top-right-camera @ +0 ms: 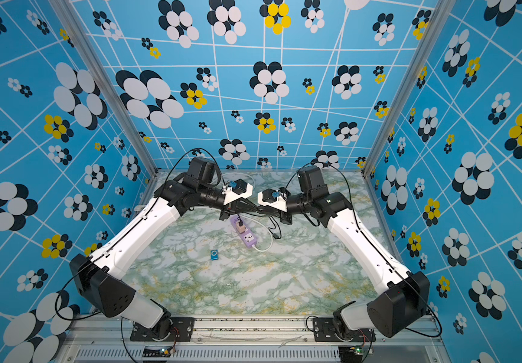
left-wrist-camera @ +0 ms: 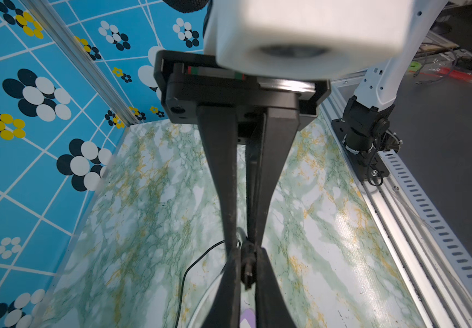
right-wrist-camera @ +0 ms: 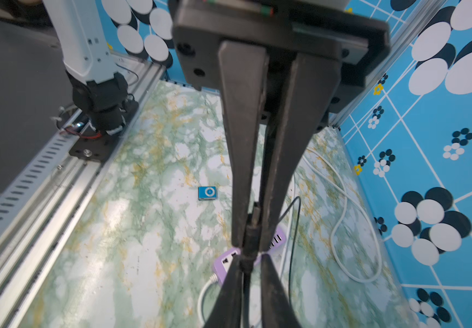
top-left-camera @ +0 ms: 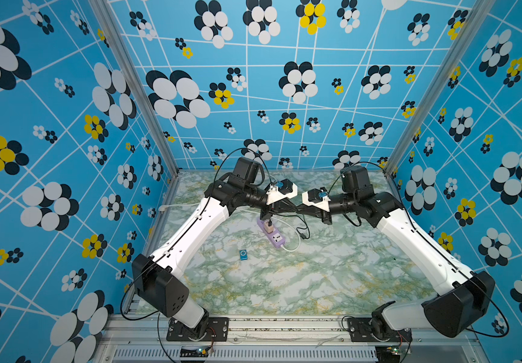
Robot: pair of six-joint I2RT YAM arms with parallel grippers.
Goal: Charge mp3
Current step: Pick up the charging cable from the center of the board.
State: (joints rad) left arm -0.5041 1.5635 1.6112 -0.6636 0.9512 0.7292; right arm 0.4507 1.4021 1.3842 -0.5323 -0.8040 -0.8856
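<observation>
Teal mp3 [right-wrist-camera: 208, 193] in right wrist view

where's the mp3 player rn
In both top views the mp3 lies flat and alone on the marble table, just nearer the robot's bases than the lilac power strip, toward the left arm's side.

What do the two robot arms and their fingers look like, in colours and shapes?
The left arm and right arm match: white shells on the long links, black joint housings, thin black cables along them, a white camera mount at each wrist. The fingers are long, black and tapering.
</observation>
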